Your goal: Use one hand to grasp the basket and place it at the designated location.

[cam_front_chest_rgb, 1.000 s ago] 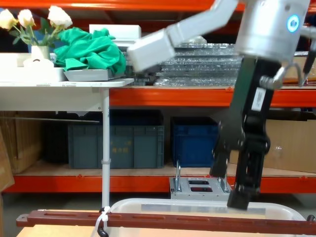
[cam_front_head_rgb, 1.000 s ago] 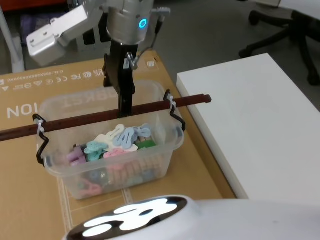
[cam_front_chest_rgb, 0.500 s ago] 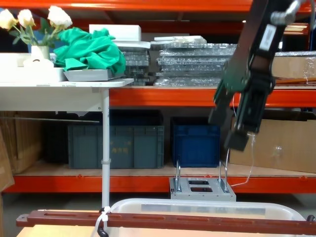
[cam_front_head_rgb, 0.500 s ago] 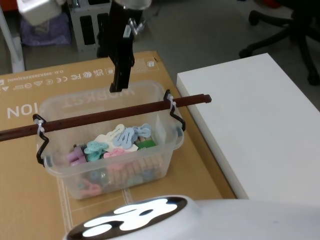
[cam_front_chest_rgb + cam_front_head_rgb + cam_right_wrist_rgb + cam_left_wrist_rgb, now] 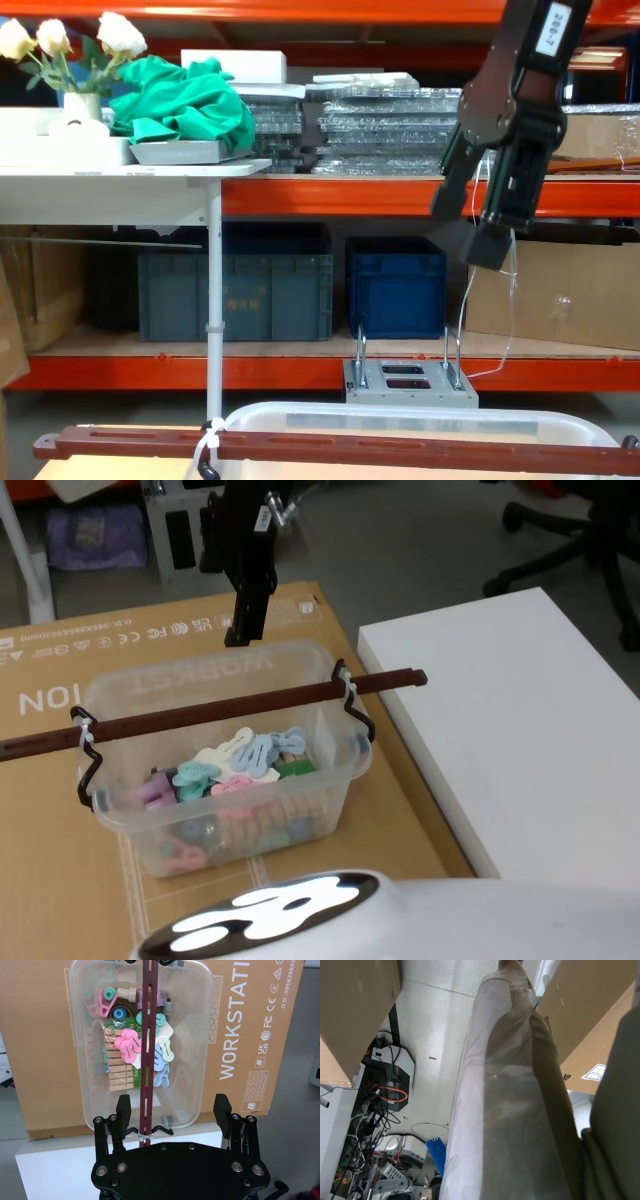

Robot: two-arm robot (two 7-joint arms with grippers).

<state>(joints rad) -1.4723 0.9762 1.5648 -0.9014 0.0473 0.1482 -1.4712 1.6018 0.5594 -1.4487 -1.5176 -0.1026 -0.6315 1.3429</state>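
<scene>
Right, I've got the big printed cardboard panel (image 5: 45, 880) spread across the left of the head view, and the white bench (image 5: 520, 730) sits just beside it on the right. The basket (image 5: 330, 805) stands on the cardboard, near the edge that faces the white bench. From the chest view I see only its thick pale rim (image 5: 420, 412) low down.

The long reddish-brown handle (image 5: 220, 713) lies level across the tub from side to side. It overhangs both ends, and its right end pokes out toward the white bench. The chest view shows its slots side-on (image 5: 330, 447).

My right gripper (image 5: 245, 605) hangs in the air over the far rim, pointing down, well clear of the handle. In the chest view it is high above the tub (image 5: 470, 225). Its fingers are spread wide with nothing between them.

The right wrist view looks straight down on the tub (image 5: 202, 1060). There the handle (image 5: 146, 1050) runs in line with the gap, closer to one finger than the other.

Black wire pivots (image 5: 355, 715) carry the bar at each end. Inside there's a heap of pastel clips (image 5: 240, 760), with wooden pegs (image 5: 116, 1067) beside them. A small white tie (image 5: 84, 738) wraps the bar at the left pivot.
</scene>
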